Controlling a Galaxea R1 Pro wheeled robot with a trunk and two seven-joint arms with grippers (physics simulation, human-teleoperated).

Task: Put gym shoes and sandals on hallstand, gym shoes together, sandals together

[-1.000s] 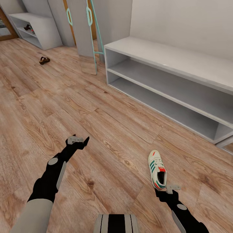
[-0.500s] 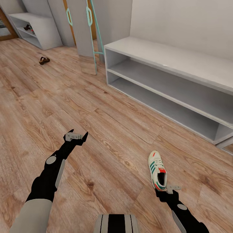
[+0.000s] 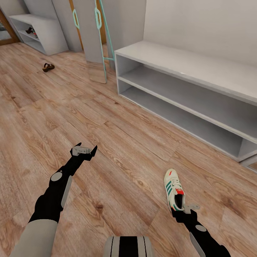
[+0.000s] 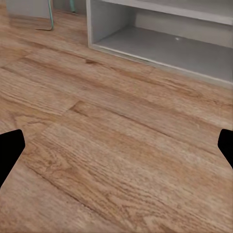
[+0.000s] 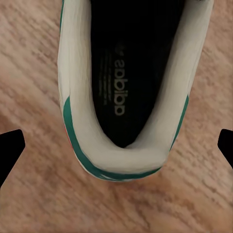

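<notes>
A long white bench (image 3: pixel 200 89) is standing against the pale wall (image 3: pixel 207 25), a leaning mirror (image 3: pixel 93 39) just beside it.

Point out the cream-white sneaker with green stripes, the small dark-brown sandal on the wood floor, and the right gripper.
cream-white sneaker with green stripes (image 3: pixel 174 189): head view, on its laced upper.
small dark-brown sandal (image 3: pixel 48 67): head view, on its middle strap area.
right gripper (image 3: pixel 188 208): head view, between its fingertips, at the sneaker's heel.

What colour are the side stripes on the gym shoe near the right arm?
Green, on the cream-white gym shoe; the head view shows the stripes best.
</notes>
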